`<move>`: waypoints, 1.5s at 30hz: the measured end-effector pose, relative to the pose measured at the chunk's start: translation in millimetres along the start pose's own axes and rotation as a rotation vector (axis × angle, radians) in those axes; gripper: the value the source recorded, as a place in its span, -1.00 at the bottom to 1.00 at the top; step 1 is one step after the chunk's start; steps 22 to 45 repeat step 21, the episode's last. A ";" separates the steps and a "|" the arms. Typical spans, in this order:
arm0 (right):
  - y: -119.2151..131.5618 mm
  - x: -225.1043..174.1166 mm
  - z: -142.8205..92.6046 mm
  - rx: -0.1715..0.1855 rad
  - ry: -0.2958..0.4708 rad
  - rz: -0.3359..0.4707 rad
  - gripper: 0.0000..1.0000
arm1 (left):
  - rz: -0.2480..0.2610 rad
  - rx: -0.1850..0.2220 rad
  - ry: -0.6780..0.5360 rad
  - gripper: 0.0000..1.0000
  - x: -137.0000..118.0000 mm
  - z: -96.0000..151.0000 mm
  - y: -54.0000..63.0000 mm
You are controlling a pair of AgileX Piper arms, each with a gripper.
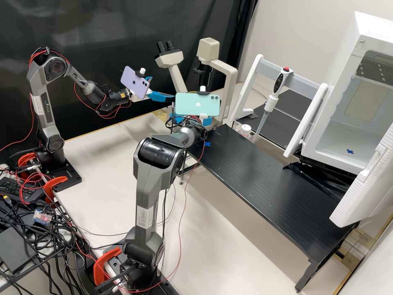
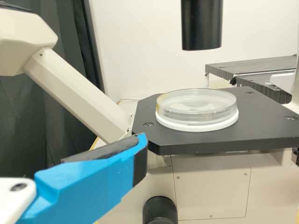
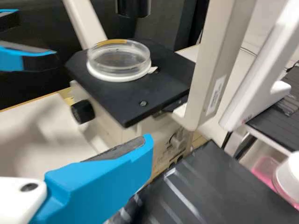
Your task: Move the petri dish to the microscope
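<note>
In the high view, the left arm [image 1: 41, 82] comes in at the back, with a purple phone [image 1: 135, 83] on its wrist. The left gripper [image 1: 163, 88] is near the microscope [image 1: 231, 82], its two fingers wide apart and holding nothing. The right arm [image 1: 149, 184] rises at the front, a green phone [image 1: 197, 104] on its wrist; blue parts of the right gripper [image 1: 207, 121] show well apart at the phone's lower edge. A pipette [image 1: 278, 84] hangs tilted on a white frame [image 1: 249, 80] behind the black shelf [image 1: 266, 180], and a white box [image 1: 368, 32] stands open beside it.

In the left wrist view, the dish [image 2: 196, 105] lies flat on a white ring [image 2: 198, 123] on the microscope's black stage [image 2: 261, 126], below a black tube [image 2: 201, 25]. One blue finger [image 2: 93, 186] is nearer the camera, apart from the dish, with nothing against its dark pad.

In the right wrist view, the dish is on the ring again, near the stage's edge. The right gripper's finger is in front of the stage, apart from it; the jaws are open and grip nothing. By the black shelf is a white cap [image 3: 288, 177], next to what is probably pink liquid [image 3: 266, 169].
</note>
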 end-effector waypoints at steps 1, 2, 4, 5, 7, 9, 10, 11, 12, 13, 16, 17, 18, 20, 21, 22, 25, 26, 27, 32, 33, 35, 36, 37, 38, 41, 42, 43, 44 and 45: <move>-1.2 -10.1 3.7 0.000 0.001 0.002 1.00 | 0.000 0.000 0.000 1.00 0.0 0.0 0.0; -2.0 -17.1 6.5 0.000 0.002 0.004 1.00 | 0.000 0.000 0.000 1.00 0.0 0.0 0.0; -3.5 -34.5 14.4 0.010 -0.002 0.015 1.00 | 0.000 0.000 0.000 1.00 0.0 0.0 0.0; -4.1 -43.5 18.8 0.019 -0.009 0.023 1.00 | 0.000 0.000 0.000 1.00 0.0 0.0 0.0; -5.2 -57.9 26.1 0.034 -0.022 0.041 1.00 | 0.000 0.000 0.000 1.00 0.0 0.0 0.0; -7.1 -79.3 37.8 0.057 -0.056 0.077 1.00 | 0.000 0.000 0.000 1.00 0.0 0.0 0.0; -8.4 -83.8 39.7 0.061 -0.064 0.084 1.00 | 0.000 0.000 0.000 1.00 0.0 0.0 0.0; -8.4 -93.2 45.6 0.071 -0.087 0.106 1.00 | 0.000 0.000 0.000 1.00 0.0 0.0 0.0; -10.1 -100.9 48.9 0.078 -0.103 0.122 1.00 | 0.000 0.000 0.000 1.00 0.0 0.0 0.0; -10.2 -108.2 53.4 0.086 -0.122 0.141 1.00 | 0.000 0.000 0.000 1.00 0.0 0.0 0.0; -11.8 -128.9 64.8 0.115 -0.162 0.193 1.00 | 0.000 0.000 0.000 1.00 0.0 0.0 0.0; -12.3 -136.5 69.2 0.137 -0.167 0.212 1.00 | 0.000 0.000 0.000 1.00 0.0 0.0 0.0; -12.8 -141.0 74.1 0.158 -0.176 0.223 1.00 | 0.000 0.000 0.000 1.00 0.0 0.0 0.0; -12.8 -148.9 80.4 0.200 -0.168 0.242 1.00 | 0.000 0.000 0.000 1.00 0.0 0.0 0.0; -12.9 -151.3 82.7 0.215 -0.166 0.248 1.00 | 0.000 0.000 0.000 1.00 0.0 0.0 0.0; -12.9 -151.3 82.7 0.215 -0.166 0.248 1.00 | 0.000 0.000 0.000 1.00 0.0 0.0 0.0; -12.9 -151.3 82.7 0.215 -0.166 0.248 1.00 | 0.000 0.000 0.000 1.00 0.0 0.0 0.0; -12.9 -151.3 82.7 0.215 -0.166 0.248 1.00 | 0.000 0.000 0.000 1.00 0.0 0.0 0.0; -12.9 -151.3 82.7 0.215 -0.166 0.248 1.00 | 0.000 0.000 0.000 1.00 0.0 0.0 0.0; -12.9 -151.3 82.7 0.215 -0.166 0.248 1.00 | 0.000 0.000 0.000 1.00 0.0 0.0 0.0; -12.9 -151.3 82.7 0.215 -0.166 0.248 1.00 | 0.000 0.000 0.000 1.00 0.0 0.0 0.0; -12.9 -151.3 82.7 0.215 -0.166 0.248 1.00 | 0.000 0.000 0.000 1.00 0.0 0.0 0.0; -12.9 -151.3 82.7 0.215 -0.166 0.248 1.00 | 0.000 0.000 0.000 1.00 0.0 0.0 0.0; -12.9 -151.3 82.7 0.215 -0.166 0.248 1.00 | 0.000 0.000 0.000 1.00 0.0 0.0 0.0; -12.9 -151.3 82.7 0.215 -0.166 0.248 1.00 | 0.000 0.000 0.000 1.00 0.0 0.0 0.0; -12.9 -151.3 82.7 0.215 -0.166 0.248 1.00 | 0.000 0.000 0.000 1.00 0.0 0.0 0.0; -12.9 -151.3 82.7 0.215 -0.166 0.248 1.00 | 0.000 0.000 0.000 1.00 0.0 0.0 0.0; -12.9 -151.3 82.7 0.215 -0.166 0.248 1.00 | 0.000 0.000 0.000 1.00 0.0 0.0 0.0; -12.9 -151.3 82.7 0.215 -0.166 0.248 1.00 | 0.000 0.000 0.000 1.00 0.0 0.0 0.0; -12.9 -151.3 82.7 0.215 -0.166 0.248 1.00 | 0.000 0.000 0.000 1.00 0.0 0.0 0.0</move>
